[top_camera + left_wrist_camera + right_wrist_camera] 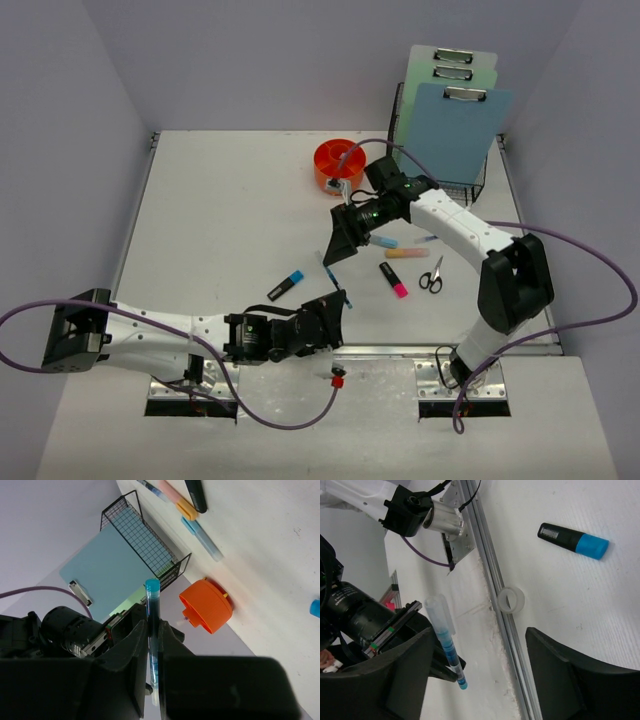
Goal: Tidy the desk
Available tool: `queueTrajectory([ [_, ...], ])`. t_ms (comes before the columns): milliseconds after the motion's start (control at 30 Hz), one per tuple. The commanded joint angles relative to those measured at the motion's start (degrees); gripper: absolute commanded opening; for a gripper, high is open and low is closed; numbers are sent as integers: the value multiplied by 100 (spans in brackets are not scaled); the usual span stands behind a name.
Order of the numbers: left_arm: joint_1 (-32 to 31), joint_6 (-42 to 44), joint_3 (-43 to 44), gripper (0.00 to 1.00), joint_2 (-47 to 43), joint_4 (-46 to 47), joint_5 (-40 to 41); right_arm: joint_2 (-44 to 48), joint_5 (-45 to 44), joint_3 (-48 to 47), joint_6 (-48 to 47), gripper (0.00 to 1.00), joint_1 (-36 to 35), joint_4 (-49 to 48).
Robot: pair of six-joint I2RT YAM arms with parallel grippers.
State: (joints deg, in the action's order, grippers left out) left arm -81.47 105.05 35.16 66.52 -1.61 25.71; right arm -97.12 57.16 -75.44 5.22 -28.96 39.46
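The white desk [220,200] carries scattered stationery. My left gripper [328,306] hovers over the front edge, shut on a blue pen [333,281] with a clear cap. In the left wrist view the pen [152,630] is clamped upright between the jaws [154,624]. My right gripper [337,256] faces it from behind, open. In the right wrist view the pen [445,639] stands inside the open right gripper [480,632], close to its left finger [407,677] and far from the right finger [570,672]; no contact shows.
An orange cup [338,163] stands at the back, beside a black wire rack [470,180] of clipboards. A black-and-blue highlighter [285,285], a pink-tipped one [393,279], pastel highlighters [405,254] and scissors [431,275] lie around. A tape roll [511,600] sits by the front rail.
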Motion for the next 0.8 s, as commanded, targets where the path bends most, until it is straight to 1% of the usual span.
queueTrajectory([
  [0,-88,127,12,0,-137,-91,-213,-244,117,-608,-165,63,-133,218],
  [100,-88,113,-9,0,-157,-155,-268,-325,128,-804,-257,53,-171,377],
  [133,-88,106,-9,0,-150,-169,-288,-352,115,-859,-366,47,-225,520],
  [167,-88,92,-9,0,-142,-173,-294,-366,99,-929,-439,44,-259,615],
  [233,-83,81,-9,0,-139,-187,-305,-398,113,-987,-580,43,-326,752],
  [333,-79,50,-14,0,-131,-217,-312,-409,129,-990,-769,37,-374,882],
  [433,-79,-11,-10,0,-139,-272,-302,-448,155,-1055,-903,26,-421,1081],
  [533,-79,-46,-18,0,-148,-308,-283,-495,149,-1175,-1099,18,-479,1331],
  [600,-79,-125,-32,1,-162,-303,-277,-538,109,-1279,-1160,8,-496,1482],
  [633,-79,-195,-44,12,-181,-266,-287,-556,76,-1336,-1174,3,-496,1504],
  [667,-79,-274,-44,52,-211,-212,-332,-566,36,-1391,-1184,1,-496,1509],
  [700,-79,-344,-60,82,-235,-137,-350,-582,-1,-1471,-1189,0,-494,1512],
  [733,-79,-403,-95,99,-253,-38,-339,-605,-36,-1582,-1190,0,-488,1512],
  [767,-79,-431,-139,100,-262,51,-280,-623,-105,-1671,-1164,0,-471,1504],
])
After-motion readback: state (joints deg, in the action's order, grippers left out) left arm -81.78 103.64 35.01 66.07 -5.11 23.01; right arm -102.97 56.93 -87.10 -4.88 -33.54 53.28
